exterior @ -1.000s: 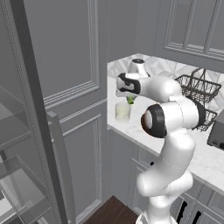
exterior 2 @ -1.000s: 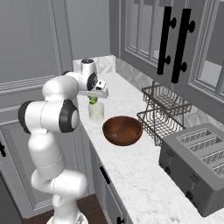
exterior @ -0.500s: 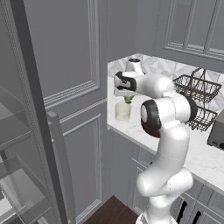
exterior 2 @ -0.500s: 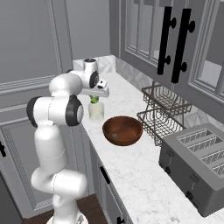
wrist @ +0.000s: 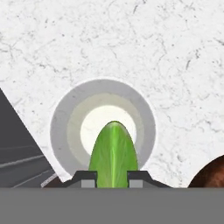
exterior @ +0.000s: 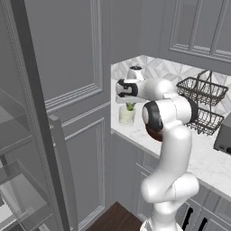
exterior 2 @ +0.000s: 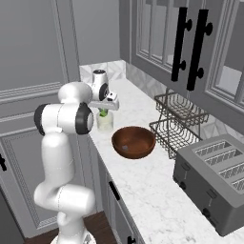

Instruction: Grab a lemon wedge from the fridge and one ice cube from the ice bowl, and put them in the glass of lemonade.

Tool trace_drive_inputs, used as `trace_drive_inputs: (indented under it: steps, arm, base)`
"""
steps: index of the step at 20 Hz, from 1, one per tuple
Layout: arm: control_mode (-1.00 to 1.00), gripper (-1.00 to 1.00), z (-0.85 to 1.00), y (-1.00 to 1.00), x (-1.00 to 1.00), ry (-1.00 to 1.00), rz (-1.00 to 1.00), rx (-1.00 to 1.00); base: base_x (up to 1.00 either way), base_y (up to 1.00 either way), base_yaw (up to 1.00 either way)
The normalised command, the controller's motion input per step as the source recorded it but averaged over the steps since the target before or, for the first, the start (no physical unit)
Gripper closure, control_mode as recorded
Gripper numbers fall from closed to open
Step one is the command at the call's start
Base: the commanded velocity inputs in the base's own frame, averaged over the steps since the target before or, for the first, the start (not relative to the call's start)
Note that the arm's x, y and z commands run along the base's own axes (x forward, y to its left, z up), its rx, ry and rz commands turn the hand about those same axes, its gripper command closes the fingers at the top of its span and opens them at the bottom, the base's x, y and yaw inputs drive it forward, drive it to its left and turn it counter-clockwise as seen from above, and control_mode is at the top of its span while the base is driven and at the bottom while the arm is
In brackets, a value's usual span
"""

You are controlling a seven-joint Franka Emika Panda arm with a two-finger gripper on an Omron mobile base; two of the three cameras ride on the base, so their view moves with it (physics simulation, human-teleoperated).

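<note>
- Between the fingertips point(wrist: 89, 178): green wedge point(wrist: 113, 155), clamped by the gripper point(wrist: 113, 178), tip pointing away.
- Directly over the glass point(wrist: 103, 127), above pale liquid.
- Beside the glass on the marble counter point(exterior 2: 143, 174): brown bowl point(exterior 2: 133, 141).
- No readable writing anywhere.

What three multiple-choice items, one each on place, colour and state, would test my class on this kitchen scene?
1. Where is the small yellow-green lemon wedge?
A. directly above the short clear glass of lemonade
B. inside the round brown bowl
C. on the grey toaster

2. What colour are the wire baskets?
A. white
B. dark
C. red

3. What is the two-finger gripper doing?
A. standing open and empty
B. gripping the wedge
C. gripping the bowl

Answers: 1 A, the hand view centres the wedge over the glass's rim. 2 B, the wires look dark. 3 B, both fingertips flank the wedge.
</note>
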Motion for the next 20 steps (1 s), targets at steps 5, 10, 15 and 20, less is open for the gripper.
trace_drive_inputs:
  steps: [5, 10, 15, 20]
  arm:
    - [-1.00, 1.00, -0.02, 0.04, 0.26, 0.00, 0.00, 0.00]
    - [-1.00, 1.00, 0.00, 0.00, 0.22, 0.00, 0.00, 0.00]
    - [-1.00, 1.00, 0.00, 0.00, 0.10, 0.01, 0.00, 0.00]
    - [-1.00, 1.00, 0.00, 0.00, 0.05, 0.00, 0.00, 0.00]
  base:
    - [0.00, 0.00, 0.00]
    - [0.00, 0.00, 0.00]
    - [0.00, 0.00, 0.00]
    - [0.00, 0.00, 0.00]
